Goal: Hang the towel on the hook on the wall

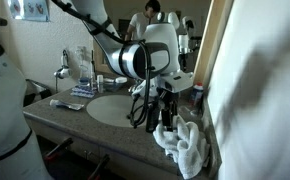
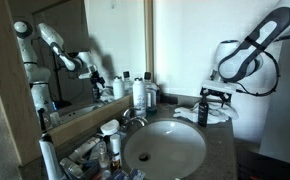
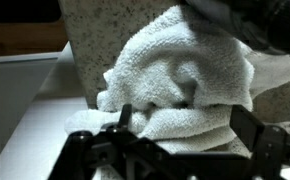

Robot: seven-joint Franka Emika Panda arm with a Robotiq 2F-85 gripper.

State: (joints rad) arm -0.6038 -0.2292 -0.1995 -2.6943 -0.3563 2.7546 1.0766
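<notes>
The white fluffy towel (image 3: 180,75) lies rumpled on the granite counter's corner, next to the off-white wall (image 1: 260,90). It shows in both exterior views (image 1: 187,146) (image 2: 221,113). My gripper (image 3: 185,125) is open just over the towel, with one finger on either side of a thick fold. It hangs at a slight tilt over the towel in both exterior views (image 1: 163,112) (image 2: 207,102). I cannot tell whether the fingers touch the cloth. No hook shows in any view.
The round sink basin (image 2: 165,150) with its faucet (image 1: 63,72) is set in the counter beside the towel. Bottles (image 2: 140,92) and toiletries stand along the mirror (image 2: 65,40). The counter edge (image 1: 105,140) is close to the towel.
</notes>
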